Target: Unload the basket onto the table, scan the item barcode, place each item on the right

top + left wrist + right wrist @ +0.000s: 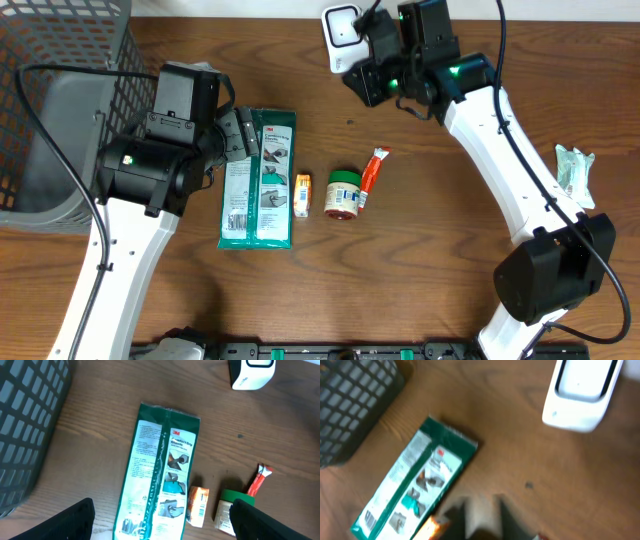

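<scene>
The item nearest my left gripper is a flat green-and-white glove package (258, 180) lying back side up on the wooden table. It also shows in the left wrist view as the package (159, 472) and in the right wrist view as the package (412, 480). A barcode (131, 525) is printed near its lower end. My left gripper (240, 135) hovers over the package's top edge, open (162, 510) and empty. The white scanner (342, 35) stands at the back. My right gripper (372, 75) hangs just in front of it; its blurred fingers (481, 510) are drawn together on nothing.
A black mesh basket (60, 100) fills the back left corner. Right of the package lie a small orange box (302, 194), a green-lidded jar (344, 194) and a red tube (373, 170). A pale wrapped packet (573, 170) sits at the far right.
</scene>
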`<state>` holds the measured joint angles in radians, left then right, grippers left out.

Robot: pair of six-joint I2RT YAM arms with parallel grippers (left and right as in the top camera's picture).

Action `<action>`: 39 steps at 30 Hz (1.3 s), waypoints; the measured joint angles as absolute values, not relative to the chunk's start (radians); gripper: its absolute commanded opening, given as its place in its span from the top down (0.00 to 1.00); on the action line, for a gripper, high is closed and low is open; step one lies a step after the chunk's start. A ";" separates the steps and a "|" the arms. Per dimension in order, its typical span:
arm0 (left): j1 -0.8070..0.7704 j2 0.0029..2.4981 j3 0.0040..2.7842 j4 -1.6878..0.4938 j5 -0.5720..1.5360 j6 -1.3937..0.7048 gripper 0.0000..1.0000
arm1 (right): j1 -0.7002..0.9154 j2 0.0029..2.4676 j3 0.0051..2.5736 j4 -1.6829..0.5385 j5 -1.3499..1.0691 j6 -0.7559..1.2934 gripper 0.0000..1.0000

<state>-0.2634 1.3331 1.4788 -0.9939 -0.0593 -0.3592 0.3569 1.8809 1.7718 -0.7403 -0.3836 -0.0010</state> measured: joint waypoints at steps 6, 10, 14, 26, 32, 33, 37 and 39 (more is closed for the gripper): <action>-0.263 1.333 1.479 -0.995 -0.059 -0.359 0.14 | 0.357 1.881 1.772 -0.999 -0.373 0.030 0.98; -0.263 1.333 1.479 -0.995 -0.059 -0.359 0.14 | 0.357 1.881 1.771 -1.137 -0.369 0.147 0.85; -0.263 1.333 1.479 -0.995 -0.059 -0.359 0.14 | 0.357 1.881 1.771 -1.235 -0.369 0.279 0.28; -0.263 1.333 1.479 -0.995 -0.059 -0.359 0.13 | 0.357 1.881 1.771 -1.270 -0.369 0.369 0.01; -0.263 1.333 1.479 -0.995 -0.059 -0.359 0.14 | 0.357 1.881 1.771 -1.262 -0.366 0.379 0.44; -0.263 1.333 1.479 -0.995 -0.059 -0.359 0.14 | 0.357 1.881 1.771 -1.259 -0.366 0.387 0.44; -0.263 1.333 1.479 -0.995 -0.059 -0.359 0.14 | 0.361 1.881 1.771 -1.261 -0.348 0.437 0.37; -0.263 1.333 1.479 -0.995 -0.059 -0.359 0.14 | 0.379 1.881 1.771 -1.263 -0.305 0.488 0.27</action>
